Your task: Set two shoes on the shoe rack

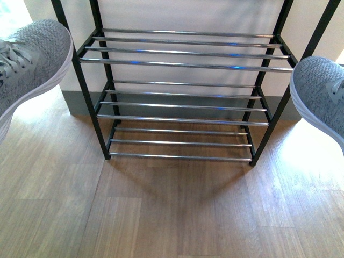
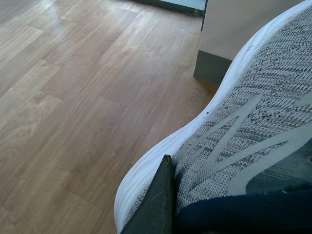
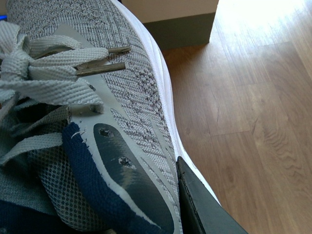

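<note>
You have both shoes aloft, one at each side of the front view: the left sneaker [image 1: 29, 59], grey knit with a thick white sole and navy lining, hangs at the left edge, and the matching right sneaker [image 1: 321, 97] at the right edge. Each is apart from the black metal-framed shoe rack [image 1: 183, 66] with thin silver bars, which stands between them on the wood-plank floor [image 1: 161, 215]. Your left gripper [image 2: 183, 209] looks clamped on its shoe's collar, one dark finger [image 2: 157, 204] pressed against the outer side. Your right gripper [image 3: 161, 195] pinches its shoe likewise, finger [image 3: 202, 204] flat on the knit. Gripping at the collar leaves the soles free to land on the bars, I'd judge, so neither shoe is placed yet
</note>
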{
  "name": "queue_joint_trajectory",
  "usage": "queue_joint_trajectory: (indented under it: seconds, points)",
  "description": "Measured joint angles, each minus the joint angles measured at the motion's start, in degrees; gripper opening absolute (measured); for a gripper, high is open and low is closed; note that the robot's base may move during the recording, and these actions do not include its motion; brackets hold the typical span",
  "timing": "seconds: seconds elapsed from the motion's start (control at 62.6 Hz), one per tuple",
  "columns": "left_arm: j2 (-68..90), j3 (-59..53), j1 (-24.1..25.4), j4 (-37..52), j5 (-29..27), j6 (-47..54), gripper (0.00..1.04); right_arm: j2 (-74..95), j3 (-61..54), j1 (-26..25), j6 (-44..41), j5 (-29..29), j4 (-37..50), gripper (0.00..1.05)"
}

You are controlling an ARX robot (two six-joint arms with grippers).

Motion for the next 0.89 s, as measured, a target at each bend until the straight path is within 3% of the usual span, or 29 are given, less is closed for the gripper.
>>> queue_joint_trajectory:
  seconds: [0.895]
  points:
    - [0.0, 0.0, 0.0, 0.0, 0.0, 0.0, 0.01, -0.1, 0.4, 0.0, 0.0, 0.1, 0.2, 0.01]
